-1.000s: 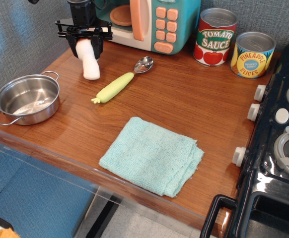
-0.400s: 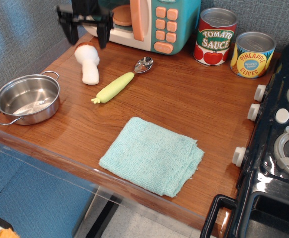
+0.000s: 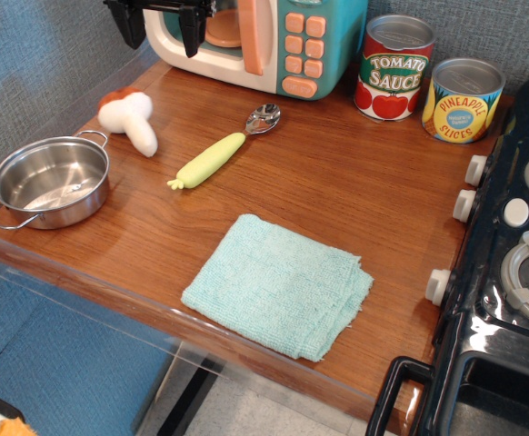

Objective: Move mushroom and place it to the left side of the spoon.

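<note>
The mushroom [image 3: 130,118], white plush with a brown-orange cap, lies on its side on the wooden counter, to the left of the spoon and just behind the steel pot. The spoon [image 3: 221,149] lies diagonally, its silver bowl at the upper right and its yellow-green handle pointing down-left. My gripper [image 3: 163,30] is open and empty at the top edge of the view, raised above and behind the mushroom, in front of the toy microwave. Only its two black fingers show.
A steel pot [image 3: 50,180] stands at the left edge. A teal toy microwave [image 3: 287,41] stands at the back, with a tomato sauce can [image 3: 393,67] and pineapple can [image 3: 462,99] to its right. A folded teal cloth [image 3: 278,283] lies in front. A toy stove [image 3: 510,263] is at the right.
My gripper let go of the mushroom, opened and rose toward the top of the view. The mushroom turned and now lies on its side, slightly further left.
</note>
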You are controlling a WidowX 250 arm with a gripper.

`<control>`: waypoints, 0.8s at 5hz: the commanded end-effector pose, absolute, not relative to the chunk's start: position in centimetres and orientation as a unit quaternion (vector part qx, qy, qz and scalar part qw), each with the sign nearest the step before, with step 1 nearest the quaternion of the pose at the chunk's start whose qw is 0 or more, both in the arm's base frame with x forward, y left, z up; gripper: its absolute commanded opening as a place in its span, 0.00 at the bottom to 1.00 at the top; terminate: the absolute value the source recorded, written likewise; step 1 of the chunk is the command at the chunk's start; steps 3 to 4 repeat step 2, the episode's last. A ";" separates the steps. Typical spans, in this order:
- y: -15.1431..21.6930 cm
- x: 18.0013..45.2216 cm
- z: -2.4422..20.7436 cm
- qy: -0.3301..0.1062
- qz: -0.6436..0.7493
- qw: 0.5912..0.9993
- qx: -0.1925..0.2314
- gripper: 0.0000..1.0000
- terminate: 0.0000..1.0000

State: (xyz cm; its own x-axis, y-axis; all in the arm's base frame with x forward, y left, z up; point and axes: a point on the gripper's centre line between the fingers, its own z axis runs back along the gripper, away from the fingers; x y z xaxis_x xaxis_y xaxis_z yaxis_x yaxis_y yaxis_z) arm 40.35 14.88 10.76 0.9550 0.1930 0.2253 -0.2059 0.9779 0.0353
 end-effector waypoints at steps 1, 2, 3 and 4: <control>14.8 40.0 14.1 -0.148 0.100 0.983 0.037 1.00 0.00; 14.8 40.0 14.1 -0.148 0.100 0.983 0.037 1.00 1.00; 14.8 40.0 14.1 -0.148 0.100 0.983 0.037 1.00 1.00; 14.8 40.0 14.1 -0.148 0.100 0.983 0.037 1.00 1.00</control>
